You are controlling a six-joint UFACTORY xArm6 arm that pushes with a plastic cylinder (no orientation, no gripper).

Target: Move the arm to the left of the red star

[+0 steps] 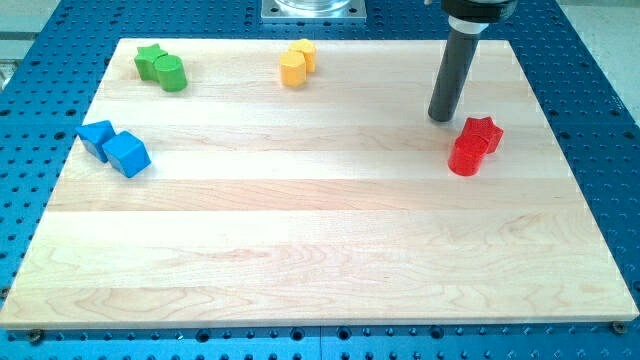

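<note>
The red star (484, 131) lies at the view's right on the wooden board, touching a red cylinder (466, 156) just below and left of it. My tip (441, 117) stands on the board just left of the red star and slightly above it, a small gap apart. The dark rod rises from there to the view's top edge.
A green star (150, 59) and green cylinder (171, 73) sit at the top left. Two yellow blocks (297, 62) sit at the top middle. Two blue blocks (115, 147) sit at the left. The wooden board (320, 250) lies on a blue perforated table.
</note>
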